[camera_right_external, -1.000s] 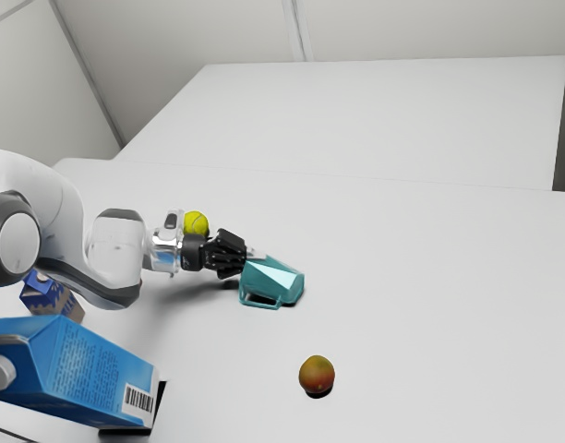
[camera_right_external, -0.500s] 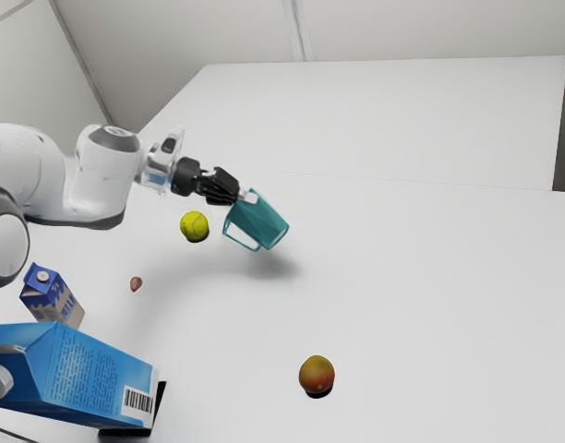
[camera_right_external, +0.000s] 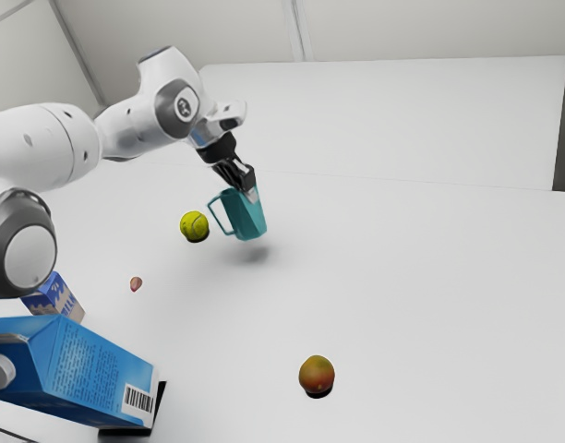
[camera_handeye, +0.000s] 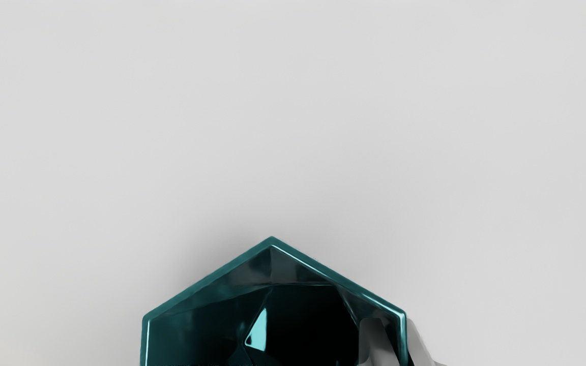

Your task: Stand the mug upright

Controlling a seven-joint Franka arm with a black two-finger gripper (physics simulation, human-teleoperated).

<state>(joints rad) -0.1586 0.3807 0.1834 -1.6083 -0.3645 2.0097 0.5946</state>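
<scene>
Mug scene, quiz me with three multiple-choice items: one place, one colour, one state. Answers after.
1. In the exterior view, where is the tennis ball?
A) Right of the mug
B) Left of the mug
C) Inside the mug

2. What colour is the mug?
A) Teal
B) Orange
C) White

3. How is the mug relative to the table?
A) Lying on it
B) Standing on it
C) Held above it

1 B: the ball sits on the mug's handle side.
2 A: its walls are blue-green.
3 C: the gripper grips its wall, its shadow apart below.
</scene>
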